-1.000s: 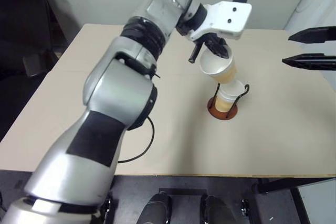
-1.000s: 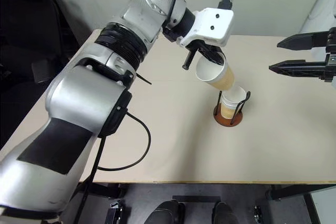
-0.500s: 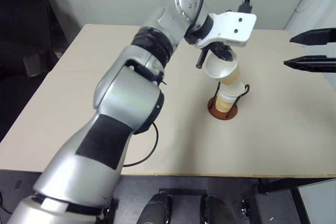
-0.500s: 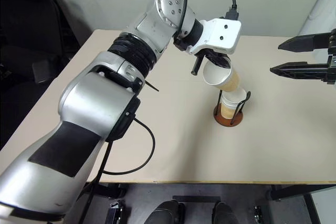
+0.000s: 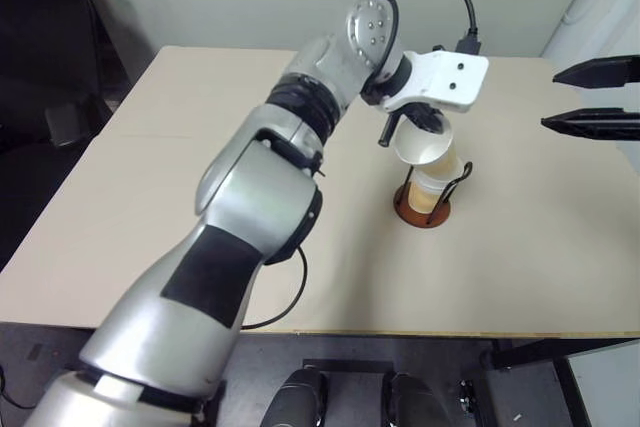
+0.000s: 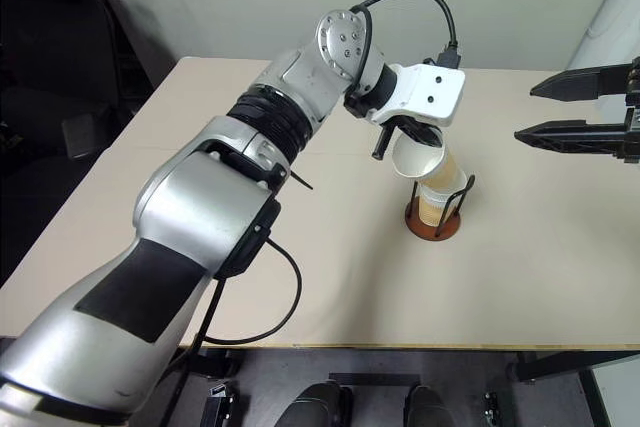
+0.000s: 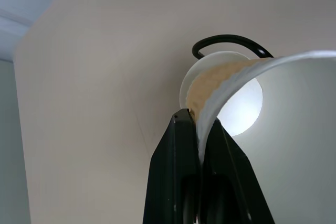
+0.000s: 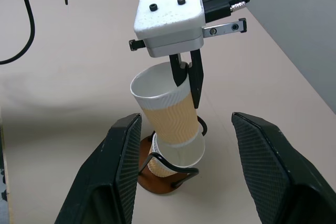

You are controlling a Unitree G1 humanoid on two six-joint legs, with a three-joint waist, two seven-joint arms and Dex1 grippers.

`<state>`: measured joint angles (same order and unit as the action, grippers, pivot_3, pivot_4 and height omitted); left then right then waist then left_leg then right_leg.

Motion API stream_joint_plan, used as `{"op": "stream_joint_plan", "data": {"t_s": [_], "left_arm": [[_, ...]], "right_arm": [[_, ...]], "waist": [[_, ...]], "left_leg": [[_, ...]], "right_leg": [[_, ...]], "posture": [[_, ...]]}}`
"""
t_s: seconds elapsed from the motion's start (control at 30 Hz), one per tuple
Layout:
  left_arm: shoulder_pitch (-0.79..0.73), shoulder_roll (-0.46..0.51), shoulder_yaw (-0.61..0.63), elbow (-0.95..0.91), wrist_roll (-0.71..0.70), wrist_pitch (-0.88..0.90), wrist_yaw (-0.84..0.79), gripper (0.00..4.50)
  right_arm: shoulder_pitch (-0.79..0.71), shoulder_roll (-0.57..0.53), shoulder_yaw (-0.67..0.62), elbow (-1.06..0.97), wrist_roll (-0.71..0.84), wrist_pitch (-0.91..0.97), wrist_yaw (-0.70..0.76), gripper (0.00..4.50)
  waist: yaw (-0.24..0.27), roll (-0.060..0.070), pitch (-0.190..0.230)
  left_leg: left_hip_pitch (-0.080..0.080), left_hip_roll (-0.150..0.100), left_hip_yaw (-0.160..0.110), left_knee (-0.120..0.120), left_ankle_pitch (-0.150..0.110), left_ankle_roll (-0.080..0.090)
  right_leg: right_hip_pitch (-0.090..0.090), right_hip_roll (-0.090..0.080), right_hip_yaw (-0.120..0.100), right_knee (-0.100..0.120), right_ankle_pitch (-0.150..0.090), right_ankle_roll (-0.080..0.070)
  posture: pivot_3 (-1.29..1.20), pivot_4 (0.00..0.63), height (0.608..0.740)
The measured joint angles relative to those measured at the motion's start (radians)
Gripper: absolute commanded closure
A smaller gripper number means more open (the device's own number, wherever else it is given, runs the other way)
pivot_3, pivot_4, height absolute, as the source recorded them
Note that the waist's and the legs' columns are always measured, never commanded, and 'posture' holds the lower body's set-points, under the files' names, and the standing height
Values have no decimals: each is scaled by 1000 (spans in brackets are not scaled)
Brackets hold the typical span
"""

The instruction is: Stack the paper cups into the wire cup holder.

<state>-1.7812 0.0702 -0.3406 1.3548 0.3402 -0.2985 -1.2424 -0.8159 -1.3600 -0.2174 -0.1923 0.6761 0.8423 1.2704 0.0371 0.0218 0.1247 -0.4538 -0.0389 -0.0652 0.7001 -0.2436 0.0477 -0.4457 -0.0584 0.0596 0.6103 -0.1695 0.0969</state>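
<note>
A tan, ribbed paper cup with a white inside and rolled rim (image 8: 167,111) hung tilted, its bottom entering the mouth of a like cup (image 8: 176,156) standing upright in the black-wire cup holder with a round reddish-brown base (image 8: 152,178) on the table.

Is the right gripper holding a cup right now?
No, the right gripper stands open with nothing between its fingers; the left gripper pinches the rim of the raised paper cup.
</note>
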Motion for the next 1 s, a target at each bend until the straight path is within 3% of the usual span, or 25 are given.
{"op": "stream_joint_plan", "data": {"t_s": [0.6,0.7,0.97,1.0], "left_arm": [[42,-38,-9,8,58,10,71,4479],[50,-44,-23,8,79,14,97,3940],[62,-52,-29,19,106,13,170,1044],[62,-53,-29,19,110,11,186,1044]], "right_arm": [[18,-7,-10,-15,9,16,-15,1762],[22,-7,-11,-19,10,16,-22,1762],[43,-10,-32,-33,10,21,-29,1762],[45,-11,-34,-35,10,21,-30,1762]], "waist": [[0,0,0],[0,0,0],[1,0,0],[1,0,0]], "left_leg": [[0,0,0,1,1,0],[0,0,0,1,1,0],[0,0,0,1,2,0],[1,0,0,1,2,0]], "right_leg": [[0,0,0,0,0,1],[0,0,0,1,1,1],[1,0,0,1,1,1],[1,0,0,1,1,1]], "posture": [[0,150,740],[0,150,740],[0,150,740],[0,150,740]]}}
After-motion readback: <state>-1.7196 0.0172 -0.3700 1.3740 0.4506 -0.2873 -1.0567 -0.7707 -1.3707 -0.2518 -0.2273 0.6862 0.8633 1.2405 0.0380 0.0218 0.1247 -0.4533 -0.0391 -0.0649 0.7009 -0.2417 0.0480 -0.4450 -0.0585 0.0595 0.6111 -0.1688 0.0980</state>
